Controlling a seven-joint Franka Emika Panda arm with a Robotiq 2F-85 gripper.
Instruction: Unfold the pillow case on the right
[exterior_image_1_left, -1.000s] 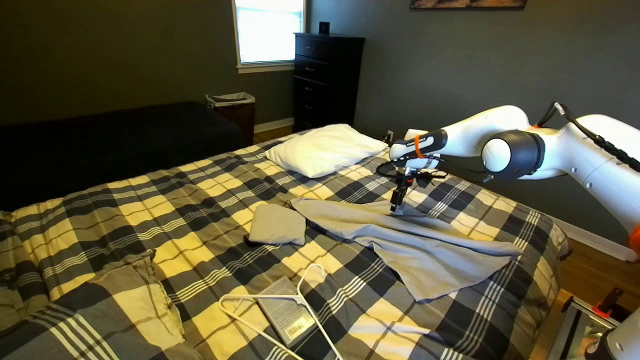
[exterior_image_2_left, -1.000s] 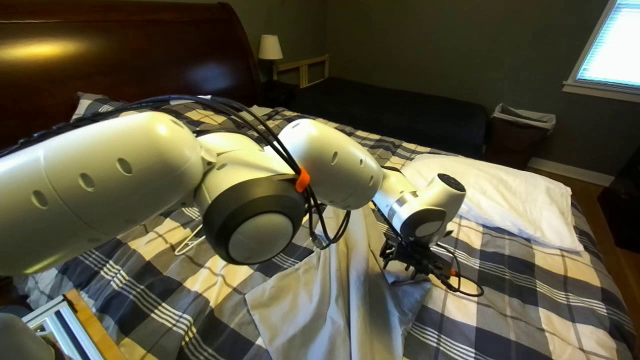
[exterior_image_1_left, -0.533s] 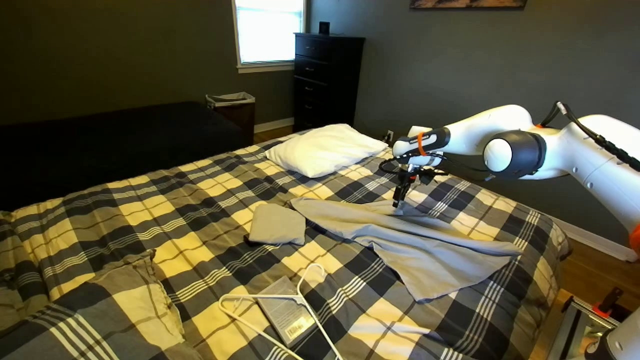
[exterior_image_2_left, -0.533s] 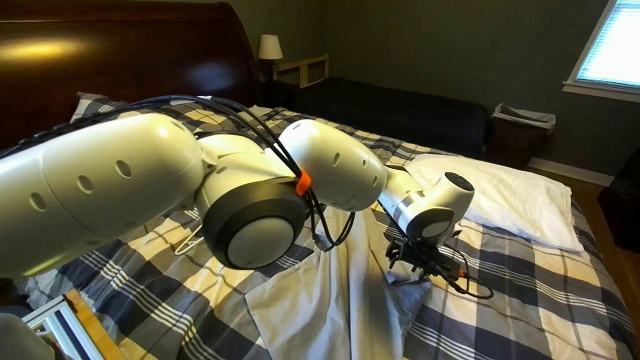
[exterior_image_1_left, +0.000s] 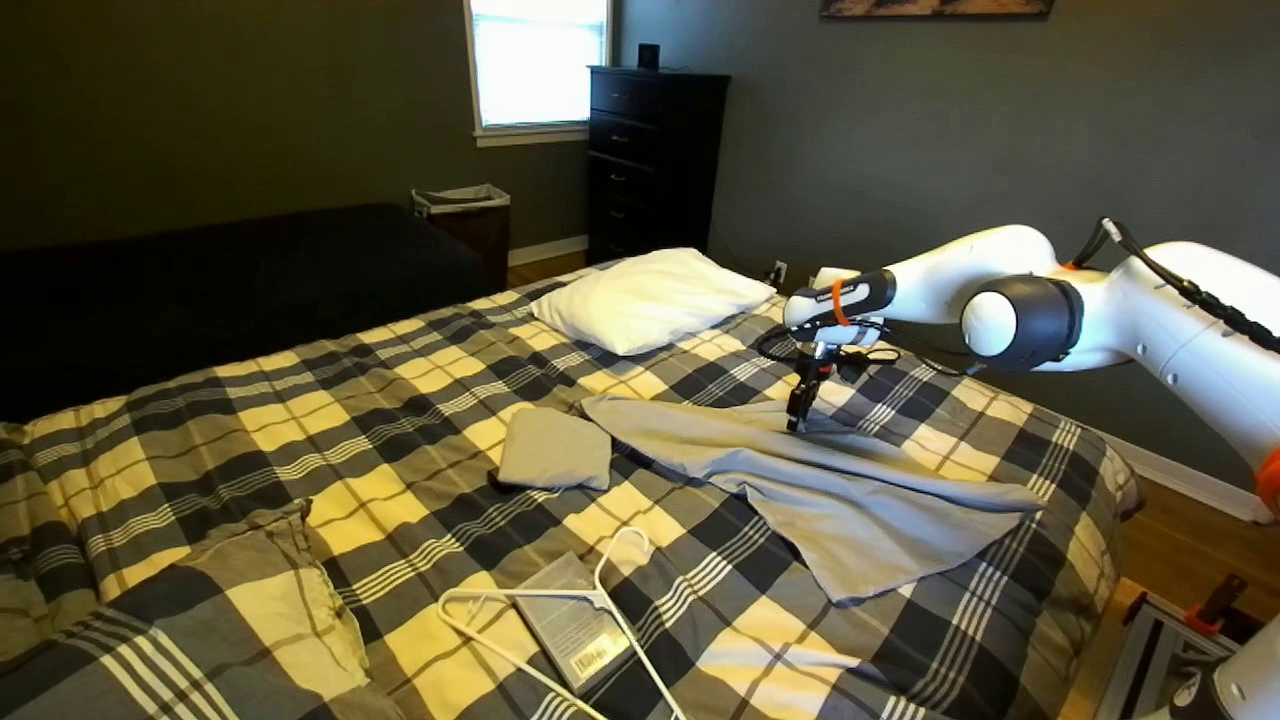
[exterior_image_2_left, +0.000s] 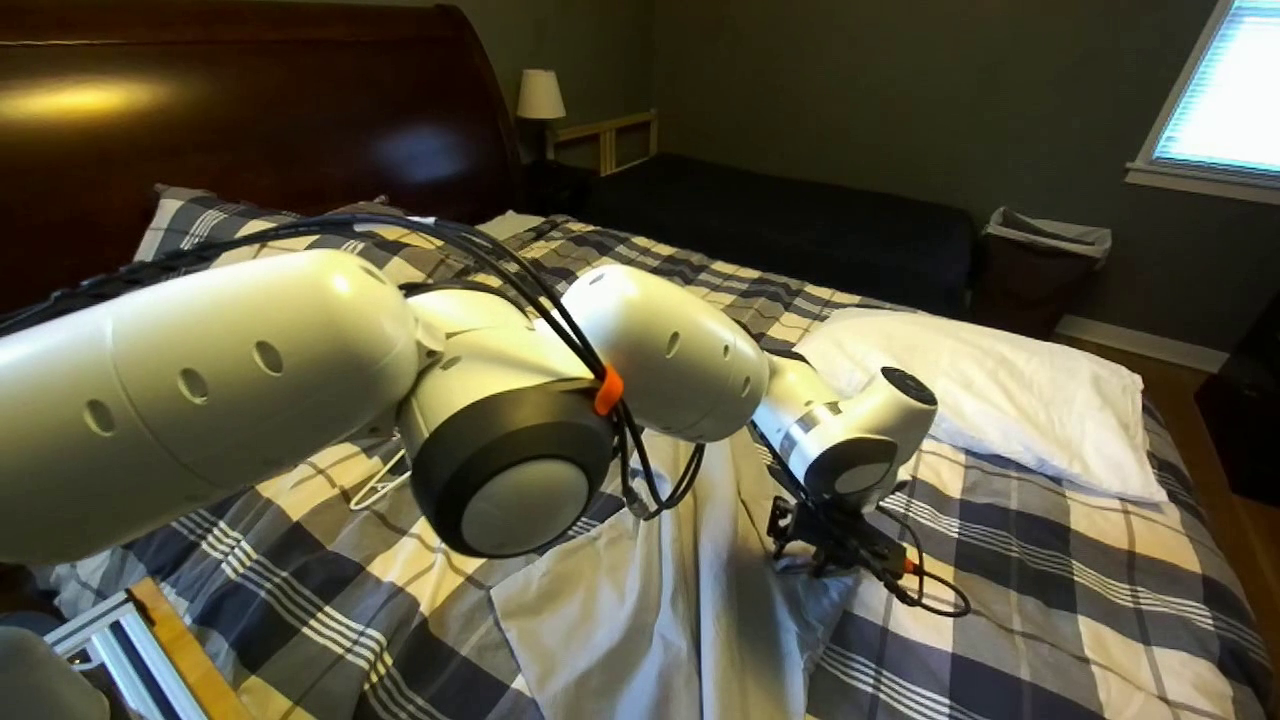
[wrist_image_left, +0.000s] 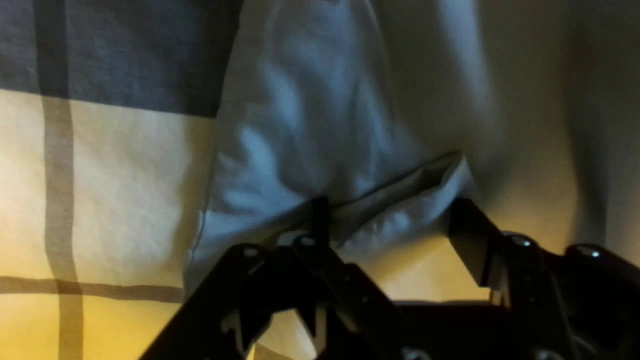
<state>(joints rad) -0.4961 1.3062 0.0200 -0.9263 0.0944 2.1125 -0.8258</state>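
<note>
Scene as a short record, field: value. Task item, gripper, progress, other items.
task item: pillow case, rumpled on plaid bedspread
gripper: jaws apart at the case's edge, a fold visible between them; contact unclear
progress: partly spread, not flat
folded cloth: grey, next to the case's narrow end
white pillow: apart from the case
hanger: white, lying partly over a grey package

My arm (exterior_image_2_left: 250, 430): glossy white, rounded, with small oval dimples (exterior_image_2_left: 268, 357)
My elbow (exterior_image_2_left: 505, 435): black ring (exterior_image_2_left: 445, 480) around a pale disc (exterior_image_2_left: 525, 507)
My cables (exterior_image_2_left: 585, 352): black, gathered in a bright orange strap (exterior_image_2_left: 608, 390)
My gripper (wrist_image_left: 390, 215): black, with shiny round screw heads (wrist_image_left: 521, 240)
</note>
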